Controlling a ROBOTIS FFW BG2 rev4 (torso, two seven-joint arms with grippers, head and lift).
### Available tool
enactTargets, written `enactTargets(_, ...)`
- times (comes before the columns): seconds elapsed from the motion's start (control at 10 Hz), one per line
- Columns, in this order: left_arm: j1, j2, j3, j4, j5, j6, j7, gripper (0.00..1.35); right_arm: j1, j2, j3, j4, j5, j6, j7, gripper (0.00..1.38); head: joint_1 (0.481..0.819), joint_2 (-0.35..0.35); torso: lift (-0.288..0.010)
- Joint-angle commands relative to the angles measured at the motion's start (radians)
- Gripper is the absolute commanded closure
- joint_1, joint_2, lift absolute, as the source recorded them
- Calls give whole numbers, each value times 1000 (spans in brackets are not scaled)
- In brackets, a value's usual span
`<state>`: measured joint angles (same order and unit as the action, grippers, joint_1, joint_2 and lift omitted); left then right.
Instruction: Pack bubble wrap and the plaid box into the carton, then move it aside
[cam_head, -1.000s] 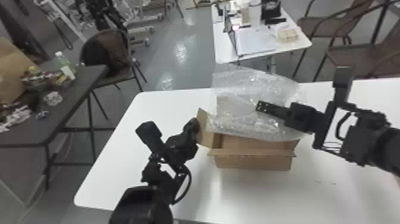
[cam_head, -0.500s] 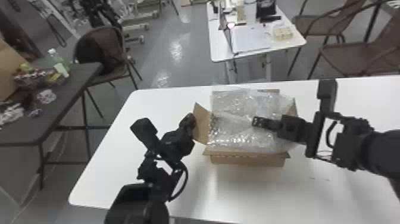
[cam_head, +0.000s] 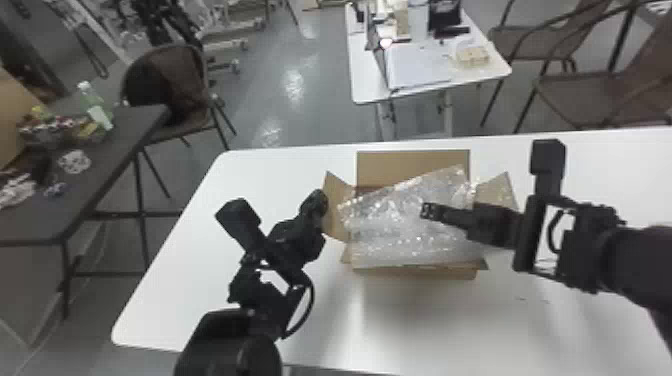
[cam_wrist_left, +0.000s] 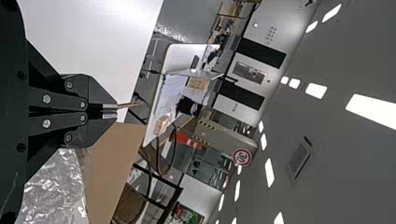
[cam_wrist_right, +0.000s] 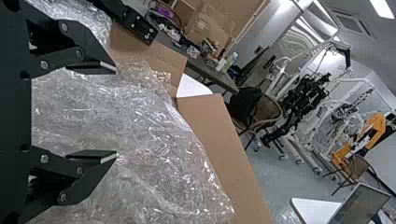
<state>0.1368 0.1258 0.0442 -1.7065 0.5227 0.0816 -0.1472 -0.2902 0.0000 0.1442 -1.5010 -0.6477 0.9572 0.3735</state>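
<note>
Some bubble wrap (cam_head: 390, 230) is lying across the carton (cam_head: 415, 274) on the counter (cam_head: 265, 175) in the head view, under the right tool (cam_head: 431, 211), beside the left tool (cam_head: 316, 199). In the left wrist view, the left tool (cam_wrist_left: 110, 111) is sitting nearly together. In the right wrist view, the right tool (cam_wrist_right: 116, 113) is sitting about half open.

We logged the carton (cam_head: 412, 162) as plain tan | we saw the bubble wrap (cam_head: 400, 235) clear, dotted, with silvery-white glints | we recorded left gripper (cam_head: 315, 200) and right gripper (cam_head: 429, 211) black | we noted worktable (cam_head: 170, 280) white, side table (cam_head: 50, 220) dark grey, bottle (cam_head: 97, 110) pale green, round sign (cam_wrist_left: 242, 157) red-rimmed white
</note>
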Motion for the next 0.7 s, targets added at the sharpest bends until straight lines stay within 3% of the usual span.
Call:
enactTargets(0.0, -2, 2, -4, -1, 5, 1, 0, 1213, 3, 1, 0, 1, 3, 0, -2, 137, 695, 282, -102)
enactTargets(0.2, -2, 3, -10, -2, 10, 1, 2, 1213, 2, 1, 0, 13, 13, 9, -2, 137, 695, 279, -102)
enactTargets(0.4, 0, 3, -6, -2, 10, 10, 5, 1213, 23, 1, 25, -2, 26, -183, 18, 137, 695, 274, -102)
enactTargets(0.6, 7, 5, 13, -2, 23, 18, 5, 1213, 46, 1, 23, -93, 105, -278, 61, 137, 695, 269, -102)
